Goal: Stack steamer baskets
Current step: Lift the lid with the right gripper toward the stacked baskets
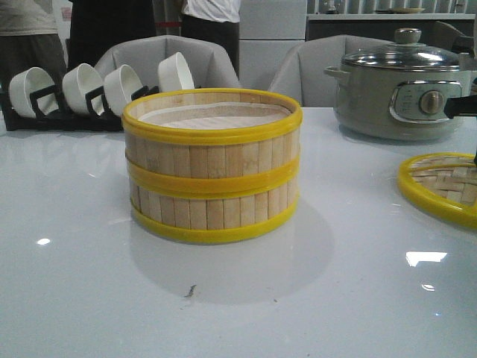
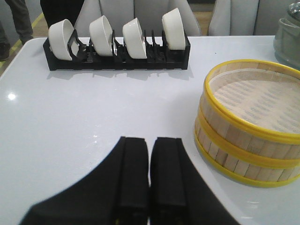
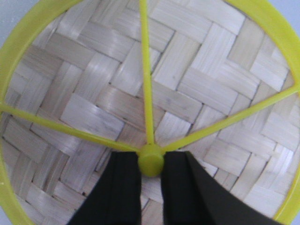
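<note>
Two steamer baskets stand stacked in the middle of the white table, the upper one (image 1: pixel 212 145) squarely on the lower one (image 1: pixel 212 212); a white cloth liner shows inside the top one (image 2: pixel 253 101). My left gripper (image 2: pixel 150 140) hovers over the table to the left of the stack, shut, with nothing in it. At the right edge of the table lies the woven bamboo lid (image 1: pixel 440 186). My right gripper (image 3: pixel 151 157) is over its centre, with a black finger pressed to each side of the yellow knob (image 3: pixel 151 161).
A black rack of white bowls (image 1: pixel 74 93) stands at the back left. A grey electric pot with a glass lid (image 1: pixel 402 89) stands at the back right, just behind the woven lid. Grey chairs and standing people are beyond the table's far edge.
</note>
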`<state>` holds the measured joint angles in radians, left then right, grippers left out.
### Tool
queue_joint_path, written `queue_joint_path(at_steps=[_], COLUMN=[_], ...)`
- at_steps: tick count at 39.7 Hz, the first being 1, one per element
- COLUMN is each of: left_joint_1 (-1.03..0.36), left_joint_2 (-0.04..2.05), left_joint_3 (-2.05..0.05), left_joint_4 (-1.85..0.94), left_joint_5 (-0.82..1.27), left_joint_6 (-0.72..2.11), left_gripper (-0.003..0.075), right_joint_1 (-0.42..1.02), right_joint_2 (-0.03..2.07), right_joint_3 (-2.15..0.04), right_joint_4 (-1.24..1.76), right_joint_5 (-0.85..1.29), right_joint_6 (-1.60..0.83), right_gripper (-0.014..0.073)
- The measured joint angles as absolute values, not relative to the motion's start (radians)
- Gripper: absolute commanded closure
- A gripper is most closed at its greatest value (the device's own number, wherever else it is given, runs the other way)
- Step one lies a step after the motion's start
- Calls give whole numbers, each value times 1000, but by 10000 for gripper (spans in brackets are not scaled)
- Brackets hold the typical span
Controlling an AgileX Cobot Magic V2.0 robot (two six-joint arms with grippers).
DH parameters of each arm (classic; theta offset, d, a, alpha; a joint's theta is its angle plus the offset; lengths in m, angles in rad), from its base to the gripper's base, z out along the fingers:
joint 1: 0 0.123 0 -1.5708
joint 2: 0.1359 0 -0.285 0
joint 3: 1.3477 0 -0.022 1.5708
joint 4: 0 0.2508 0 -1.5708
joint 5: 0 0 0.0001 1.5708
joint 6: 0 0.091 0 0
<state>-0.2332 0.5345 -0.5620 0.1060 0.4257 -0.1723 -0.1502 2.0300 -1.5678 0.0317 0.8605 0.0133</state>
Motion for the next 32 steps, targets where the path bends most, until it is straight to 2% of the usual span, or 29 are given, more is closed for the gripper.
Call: queue_joint_path(at_steps=[16, 23, 32], left_joint_1=[-233, -233, -233], left_joint_2=[534, 534, 534], left_joint_3=[-562, -562, -562], left_joint_4=[106, 106, 106], left_joint_5=[426, 426, 426], left_joint_6=[-172, -172, -172], left_gripper=[622, 622, 622], right_joint_1=[-82, 16, 216], right_joint_2=[1994, 1976, 1976], right_joint_3=[-1764, -1898, -2032], right_joint_4=[32, 30, 32], right_joint_5=[1003, 1088, 1143], right_joint_6=[13, 13, 13], right_gripper=[537, 537, 537])
